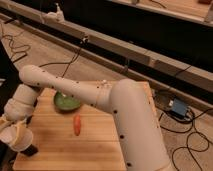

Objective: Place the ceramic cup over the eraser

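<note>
The cream ceramic cup (21, 140) is held in my gripper (13, 133) at the front left corner of the wooden table (65, 147). The gripper is shut on the cup and holds it tilted, well above the table. The dark eraser (31, 150) peeks out just under and to the right of the cup, and is partly hidden by it. I cannot tell whether the cup touches the eraser. My white arm reaches across the table from the right.
A green bowl (66, 103) sits at the back left of the table. An orange carrot (77, 125) lies in front of it. Cables and a blue box (178, 108) lie on the floor to the right. A long rail runs behind the table.
</note>
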### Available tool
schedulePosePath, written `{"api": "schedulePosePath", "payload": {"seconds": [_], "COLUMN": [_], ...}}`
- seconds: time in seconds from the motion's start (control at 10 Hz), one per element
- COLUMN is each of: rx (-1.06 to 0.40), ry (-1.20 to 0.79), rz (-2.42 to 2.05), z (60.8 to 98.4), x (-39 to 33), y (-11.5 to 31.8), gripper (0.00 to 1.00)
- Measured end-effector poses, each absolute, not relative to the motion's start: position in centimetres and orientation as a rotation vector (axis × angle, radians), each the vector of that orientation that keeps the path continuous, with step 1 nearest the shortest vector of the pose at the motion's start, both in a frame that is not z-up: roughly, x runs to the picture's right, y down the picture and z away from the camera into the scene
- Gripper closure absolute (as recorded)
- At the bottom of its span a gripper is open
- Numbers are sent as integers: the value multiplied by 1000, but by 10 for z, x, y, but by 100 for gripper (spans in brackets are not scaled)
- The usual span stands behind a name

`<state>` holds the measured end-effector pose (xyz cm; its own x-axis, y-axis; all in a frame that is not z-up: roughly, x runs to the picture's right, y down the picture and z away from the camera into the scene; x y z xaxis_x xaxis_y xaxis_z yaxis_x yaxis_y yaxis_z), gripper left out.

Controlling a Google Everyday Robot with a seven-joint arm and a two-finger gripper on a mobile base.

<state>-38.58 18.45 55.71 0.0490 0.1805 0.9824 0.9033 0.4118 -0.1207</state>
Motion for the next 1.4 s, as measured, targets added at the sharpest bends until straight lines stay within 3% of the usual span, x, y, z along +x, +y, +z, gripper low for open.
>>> {"api": "schedulePosePath", "payload": {"seconds": [0.8,0.9,1.1,1.4], "rx": [-1095,-1101,-1131,-1131], "ry": [-1462,-1466,-1468,-1469], "rz": [-667,-659,-631,-632], "z": [570,576,592,592], "x": [-382,-381,-377,-376], "y": [212,215,225,224], "gripper": [98,93,72,69]}}
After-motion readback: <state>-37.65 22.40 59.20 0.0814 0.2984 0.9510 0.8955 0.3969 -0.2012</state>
